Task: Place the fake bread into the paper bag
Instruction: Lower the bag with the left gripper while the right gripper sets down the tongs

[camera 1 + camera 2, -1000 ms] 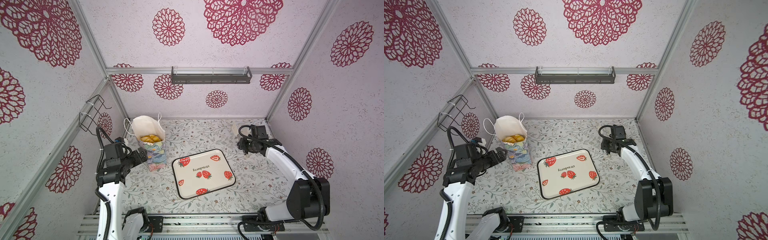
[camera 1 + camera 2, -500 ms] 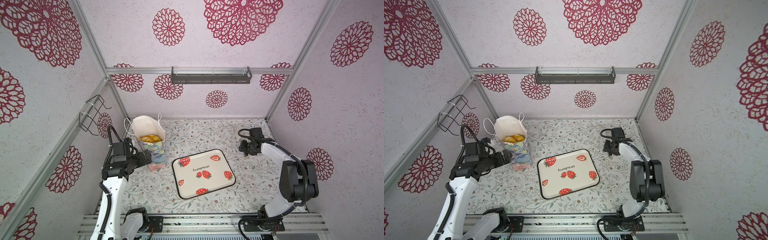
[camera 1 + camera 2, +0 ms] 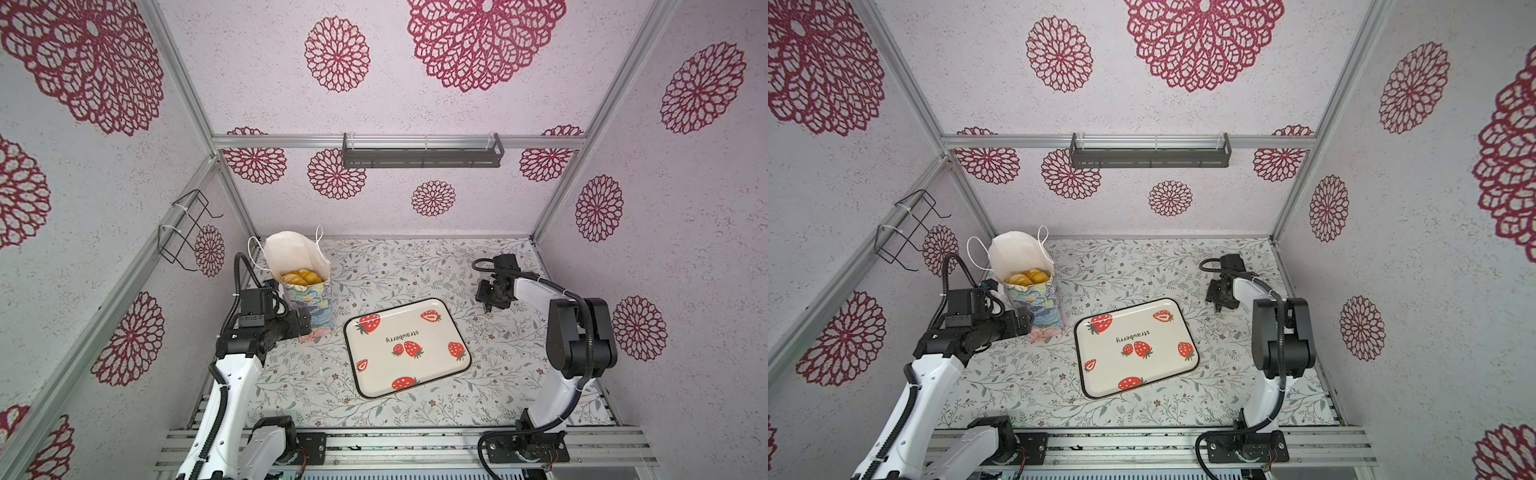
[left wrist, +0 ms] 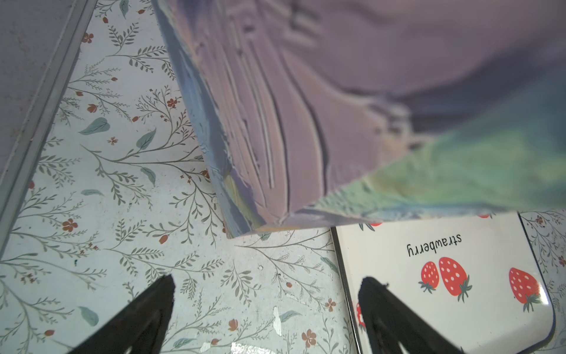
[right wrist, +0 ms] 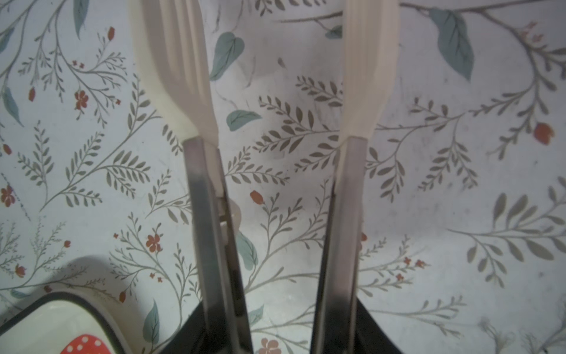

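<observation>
The paper bag [image 3: 309, 305] [image 3: 1038, 305] stands upright at the back left, its white mouth open. Several pieces of golden fake bread [image 3: 299, 277] [image 3: 1025, 277] lie inside it. My left gripper [image 3: 306, 323] [image 3: 1027, 322] hovers high beside the bag, open and empty. In the left wrist view, the left gripper [image 4: 266, 283] stands over the floral mat, with the bag's [image 4: 306, 122] pastel wall close ahead. My right gripper [image 3: 488, 306] [image 3: 1219, 306] [image 5: 280, 331] points down at the mat on the right, shut on the arms of metal tongs [image 5: 361, 76], whose cream tips stand apart with nothing between them.
A cream strawberry tray [image 3: 432, 328] [image 3: 1163, 332] [image 4: 490, 254] [image 5: 61, 318] lies at the middle of the mat with nothing on it. A black wire rack [image 3: 187, 232] hangs on the left wall, and a dark shelf [image 3: 422, 156] on the back wall.
My left arm has moved right, its gripper high beside the bag. The right arm has come down, elbow lowered, and its gripper has drawn slightly toward the front.
</observation>
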You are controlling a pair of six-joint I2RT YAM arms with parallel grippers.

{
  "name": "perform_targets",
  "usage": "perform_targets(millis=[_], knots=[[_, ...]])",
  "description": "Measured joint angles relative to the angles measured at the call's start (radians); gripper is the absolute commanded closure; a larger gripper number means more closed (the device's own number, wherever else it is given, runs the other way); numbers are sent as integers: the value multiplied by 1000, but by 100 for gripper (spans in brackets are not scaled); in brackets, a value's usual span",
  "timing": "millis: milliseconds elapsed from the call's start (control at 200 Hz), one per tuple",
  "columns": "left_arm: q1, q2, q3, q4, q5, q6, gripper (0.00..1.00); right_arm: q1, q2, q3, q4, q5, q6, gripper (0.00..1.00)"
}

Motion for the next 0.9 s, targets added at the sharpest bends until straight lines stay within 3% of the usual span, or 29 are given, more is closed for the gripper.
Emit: perform_targets(millis=[215, 625, 901], knots=[[-26, -36, -86, 57, 21, 31, 3, -1, 80, 48, 5, 9, -20, 48], [-70, 2, -98, 106, -22, 14, 3, -2, 130, 90, 17, 35, -43, 45], [-71, 23, -101, 115, -49, 14, 3, -1, 136, 90, 53, 35, -48, 17]])
